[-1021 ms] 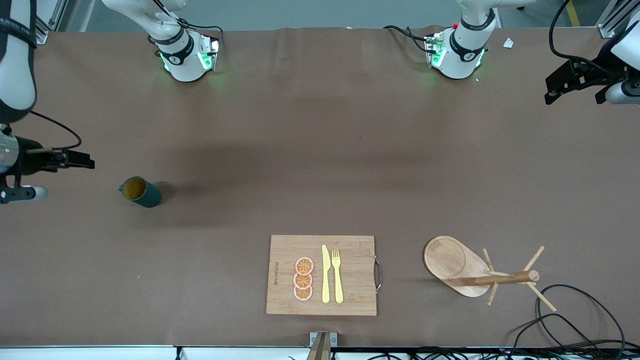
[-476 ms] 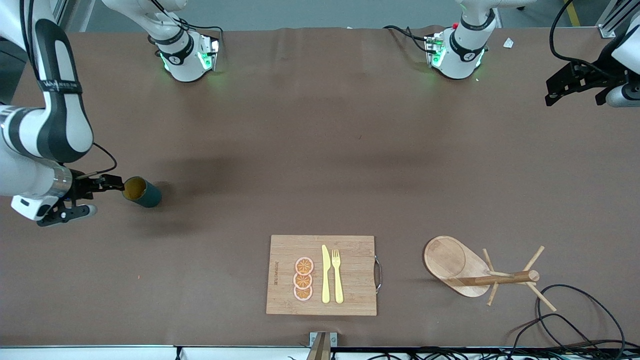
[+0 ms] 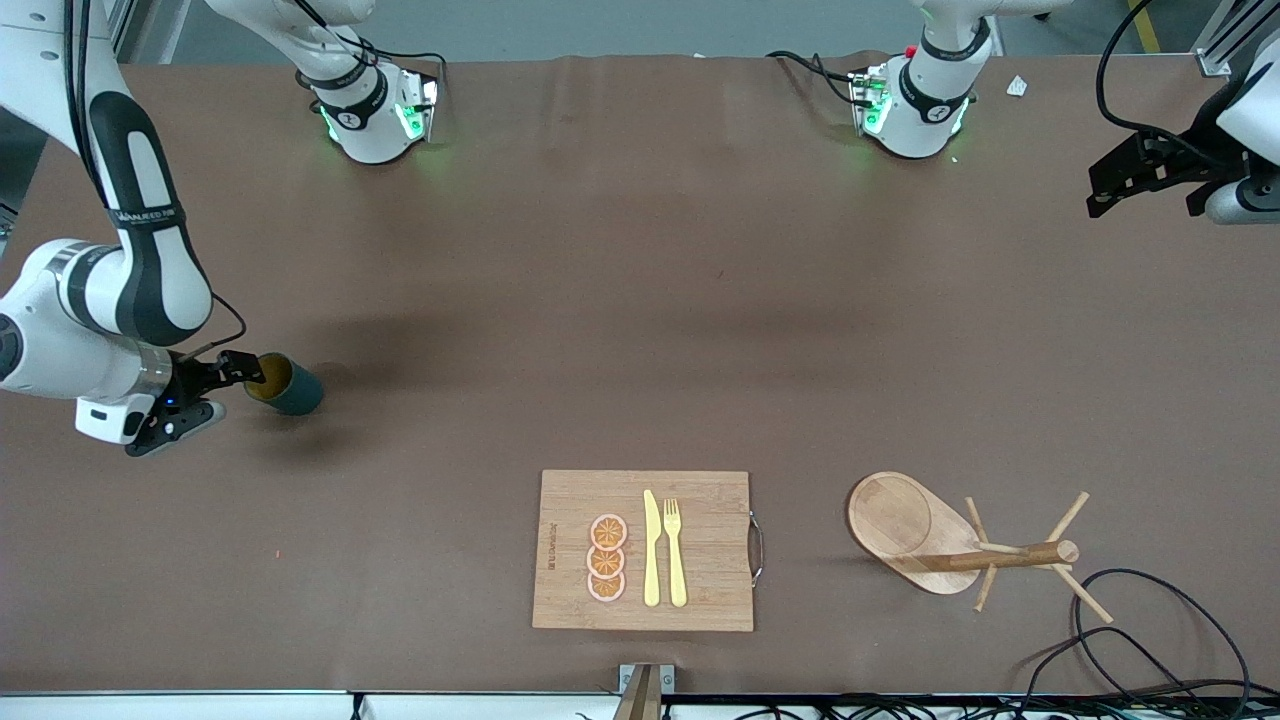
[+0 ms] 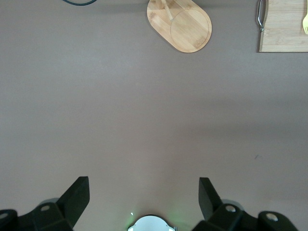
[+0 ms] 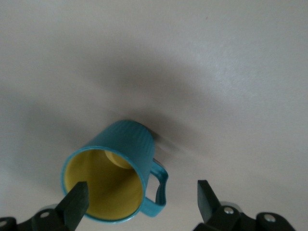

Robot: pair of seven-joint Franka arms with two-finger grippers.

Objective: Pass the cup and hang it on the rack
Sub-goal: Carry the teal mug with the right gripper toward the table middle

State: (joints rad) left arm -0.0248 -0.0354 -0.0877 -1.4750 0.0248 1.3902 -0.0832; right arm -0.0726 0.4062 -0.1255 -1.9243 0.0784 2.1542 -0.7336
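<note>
The dark teal cup point(image 3: 296, 391) with a mustard interior sits on the table toward the right arm's end. My right gripper point(image 3: 240, 369) is open at the cup's mouth. In the right wrist view the cup point(image 5: 130, 144) shows its mouth, and part of its rim and its handle point(image 5: 160, 185) lie between the open fingers of my right gripper point(image 5: 142, 199). The wooden rack point(image 3: 900, 520) stands near the front camera toward the left arm's end; it also shows in the left wrist view point(image 4: 179, 24). My left gripper point(image 3: 1140, 180) waits open and empty above the table there, and shows in its own wrist view point(image 4: 144, 192).
A bamboo cutting board point(image 3: 700, 500) with a yellow knife, a fork and orange slices lies near the front edge, between cup and rack. Black cables point(image 3: 1150, 640) lie beside the rack at the front corner.
My right arm has swung in toward the cup and brought its open gripper up to the cup's mouth. The cup has not moved. The left gripper barely shifted.
</note>
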